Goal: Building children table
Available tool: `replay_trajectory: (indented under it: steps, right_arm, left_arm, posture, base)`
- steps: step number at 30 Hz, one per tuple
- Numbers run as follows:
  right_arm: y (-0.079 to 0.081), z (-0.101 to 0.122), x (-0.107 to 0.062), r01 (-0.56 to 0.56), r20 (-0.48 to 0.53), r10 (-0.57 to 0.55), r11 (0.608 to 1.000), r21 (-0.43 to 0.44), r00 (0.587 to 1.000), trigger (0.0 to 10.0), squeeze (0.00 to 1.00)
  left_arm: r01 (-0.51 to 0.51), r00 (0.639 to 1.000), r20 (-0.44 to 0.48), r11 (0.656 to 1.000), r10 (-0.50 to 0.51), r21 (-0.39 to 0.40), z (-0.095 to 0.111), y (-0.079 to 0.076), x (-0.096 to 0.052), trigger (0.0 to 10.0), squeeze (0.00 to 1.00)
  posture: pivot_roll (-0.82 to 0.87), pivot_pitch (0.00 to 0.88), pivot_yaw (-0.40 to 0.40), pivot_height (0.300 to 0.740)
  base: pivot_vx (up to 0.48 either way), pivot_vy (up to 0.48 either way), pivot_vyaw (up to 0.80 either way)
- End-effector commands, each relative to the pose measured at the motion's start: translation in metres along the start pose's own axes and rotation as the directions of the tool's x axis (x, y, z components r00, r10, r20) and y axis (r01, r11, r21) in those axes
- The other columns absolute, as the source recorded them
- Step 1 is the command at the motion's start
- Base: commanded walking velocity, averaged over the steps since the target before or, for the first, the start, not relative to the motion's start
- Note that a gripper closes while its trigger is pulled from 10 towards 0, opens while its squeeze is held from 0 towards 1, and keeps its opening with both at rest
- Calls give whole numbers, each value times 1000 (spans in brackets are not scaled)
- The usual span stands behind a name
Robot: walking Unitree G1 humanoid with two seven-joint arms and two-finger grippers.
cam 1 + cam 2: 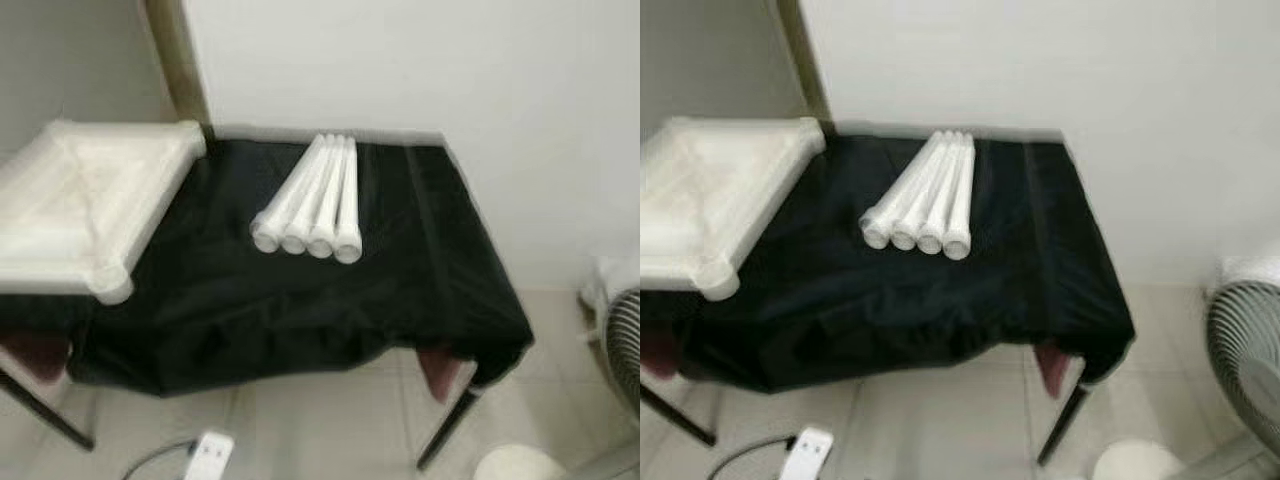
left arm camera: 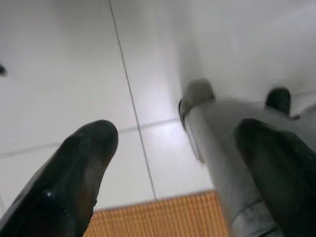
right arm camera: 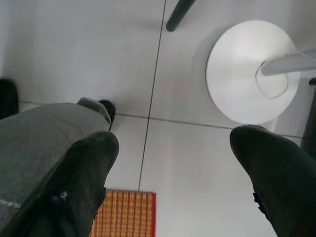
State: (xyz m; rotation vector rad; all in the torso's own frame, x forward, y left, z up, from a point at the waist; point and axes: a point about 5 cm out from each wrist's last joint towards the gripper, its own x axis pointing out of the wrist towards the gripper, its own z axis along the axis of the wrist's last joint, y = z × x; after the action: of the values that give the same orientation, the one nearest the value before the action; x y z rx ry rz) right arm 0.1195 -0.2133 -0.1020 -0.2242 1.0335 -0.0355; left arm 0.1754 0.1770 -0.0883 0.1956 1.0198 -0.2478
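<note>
Several white table legs (image 1: 310, 200) lie side by side on a table draped in black cloth (image 1: 300, 300), their round ends toward me. A white children's tabletop (image 1: 80, 200) rests upside down on the cloth's left part, a corner socket (image 1: 113, 284) near the front. My left gripper (image 2: 173, 173) hangs open over the tiled floor. My right gripper (image 3: 173, 173) also hangs open above the floor, beside my grey leg (image 3: 39, 143).
A white wall runs behind the table. A fan (image 1: 1245, 350) stands at the right, its round white base (image 3: 252, 69) on the floor. A white part of my left gripper shows below the table's front. An orange mat (image 2: 158, 217) lies by my feet.
</note>
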Motion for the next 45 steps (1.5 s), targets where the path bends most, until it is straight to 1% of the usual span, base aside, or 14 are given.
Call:
replay_trajectory:
  steps: [1, 10, 13, 18, 19, 21, 22, 27, 28, 30, 31, 38, 44, 45]
  right_arm:
    - [18, -3, -1, -58, -20, 59, 998, 9, 998, 10000, 0]
    - [16, -6, -2, -53, -22, 54, 998, 24, 998, 10000, 0]
    - [17, -8, -2, -62, -25, 62, 998, 18, 998, 10000, 0]
    - [12, -13, -4, -63, -33, 65, 995, 73, 997, 10000, 0]
    - [11, -14, -4, -67, -31, 70, 994, 92, 997, 10000, 898]
    - [11, -14, -4, -70, -28, 73, 992, 102, 997, 10000, 898]
    - [11, -15, -5, -77, -23, 80, 992, 104, 997, 10000, 1000]
    - [8, -14, -5, -72, 2, 72, 994, 85, 997, 10000, 1000]
    - [7, -12, -5, -73, 16, 72, 994, 81, 997, 10000, 0]
    - [7, -11, -5, -76, 24, 74, 994, 79, 997, 10000, 0]
    - [5, -9, -5, -66, 41, 63, 995, 73, 997, 10000, 0]
    - [-6, 33, -3, -37, 288, 31, 999, 18, 957, 10000, 0]
    - [-5, 65, -9, -48, 485, 43, 999, -2, 874, 10000, 0]
    - [-4, 77, -12, -40, 545, 42, 999, -16, 837, 10000, 0]
  left_arm:
    - [-14, 999, -38, 1000, 14, -3, -9, 2, -2, 10000, 0]
    - [-2, 1000, -13, 999, 2, 33, -5, 3, -1, 10000, 0]
    - [34, 999, 12, 995, -36, 89, 0, -1, -1, 10000, 0]
    - [22, 999, 35, 998, -24, 53, 4, 2, -1, 10000, 0]
    - [44, 998, 51, 999, -45, 14, 4, 2, -1, 10000, 1000]
    - [62, 996, 63, 998, -61, -13, 4, 1, -1, 10000, 1000]
    - [61, 996, 61, 998, -61, -11, 3, 2, -2, 10000, 1000]
    - [5, 998, 61, 1000, -4, -16, 0, 10, -3, 10000, 1000]
    - [-13, 997, 70, 1000, 15, -26, 0, 13, -4, 10000, 1000]
    - [-24, 997, 76, 999, 26, -31, 0, 15, -5, 10000, 1000]
    - [-44, 995, 88, 999, 46, -33, 0, 17, -5, 10000, 0]
    - [9, 971, 241, 1000, -8, -2, 25, 21, -7, 10000, 0]
    - [51, 929, 367, 999, -52, 11, 47, 30, -13, 10000, 0]
    - [55, 906, 419, 998, -57, 16, 57, 33, -15, 10000, 0]
  posture:
    - [46, 0, 20, 740]
    - [34, 0, 11, 740]
    - [34, 0, -3, 740]
    - [33, 0, 5, 740]
    - [35, 0, 7, 740]
    - [35, 0, 7, 740]
    - [34, 0, 15, 740]
    - [19, 0, 39, 740]
    - [10, 0, 47, 740]
    - [1, 0, 57, 740]
    - [2, 0, 66, 740]
    - [27, 0, 46, 740]
    - [35, 0, 43, 740]
    - [45, 0, 31, 740]
  base:
    - [0, 0, 0]
    - [0, 0, 0]
    - [0, 0, 0]
    - [0, 0, 0]
    - [0, 0, 0]
    - [0, 0, 0]
    - [0, 0, 0]
    - [0, 0, 0]
    - [0, 0, 0]
    - [0, 0, 0]
    - [0, 0, 0]
    - [0, 0, 0]
    - [0, 0, 0]
    - [0, 0, 0]
